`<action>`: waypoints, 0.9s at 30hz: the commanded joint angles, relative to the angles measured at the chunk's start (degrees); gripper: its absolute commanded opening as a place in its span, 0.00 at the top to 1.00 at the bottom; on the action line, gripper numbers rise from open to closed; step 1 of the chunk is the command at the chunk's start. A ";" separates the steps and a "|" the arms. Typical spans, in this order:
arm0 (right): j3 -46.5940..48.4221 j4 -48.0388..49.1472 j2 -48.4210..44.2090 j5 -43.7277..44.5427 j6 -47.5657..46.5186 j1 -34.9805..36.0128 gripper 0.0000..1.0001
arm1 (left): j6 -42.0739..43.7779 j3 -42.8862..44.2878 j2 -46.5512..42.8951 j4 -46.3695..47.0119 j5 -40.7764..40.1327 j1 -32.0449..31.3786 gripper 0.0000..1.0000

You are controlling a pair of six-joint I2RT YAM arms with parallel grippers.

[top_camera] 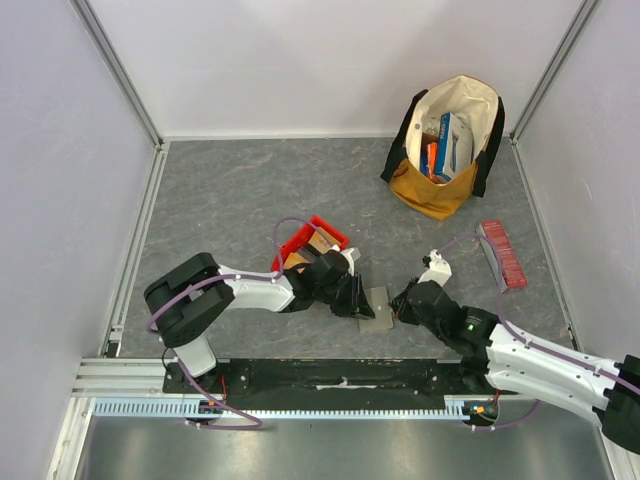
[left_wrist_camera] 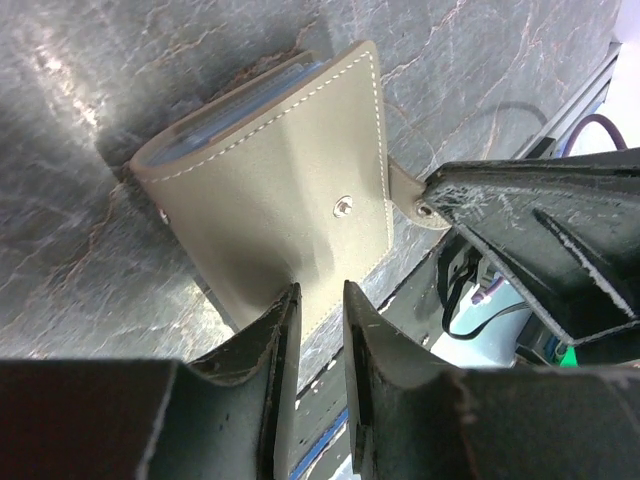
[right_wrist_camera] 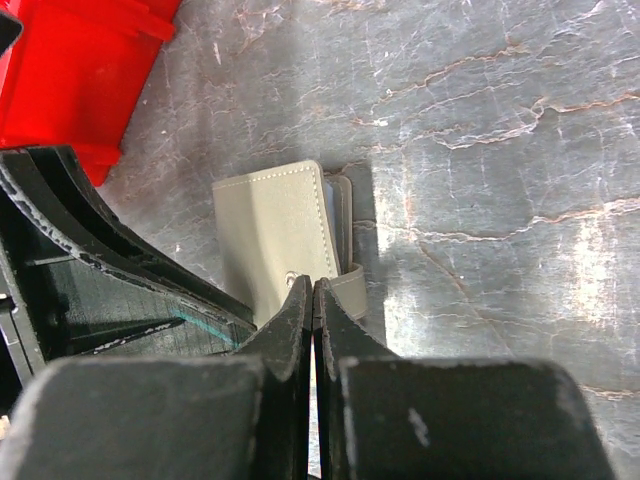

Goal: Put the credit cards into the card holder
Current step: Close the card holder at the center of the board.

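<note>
Between the arms, flat on the table (top_camera: 250,200): wallet (left_wrist_camera: 270,190) folded over, blue cards (left_wrist_camera: 235,105) peeking inside; steadied at its strap by the right gripper (right_wrist_camera: 313,285), jaws fully closed, empty; straddled at one edge by the left gripper (left_wrist_camera: 318,290), jaws narrowly apart, likely for fastening.

Top view looks down; 2 close wrist views probably share the card holder (left_wrist_camera: 290,190).
</note>
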 commanded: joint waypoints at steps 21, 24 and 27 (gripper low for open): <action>6.58 4.04 12.42 -4.36 -7.53 0.36 0.59 | 5.82 2.04 -0.26 -5.59 -2.14 -1.37 0.71; 7.90 1.59 9.17 -3.48 -7.80 0.27 0.52 | 6.52 2.74 -0.79 -7.17 -2.84 -1.46 0.71; 9.30 -1.67 6.00 -2.34 -8.24 0.27 0.55 | 7.05 2.92 -1.76 -8.05 -3.98 -1.46 0.71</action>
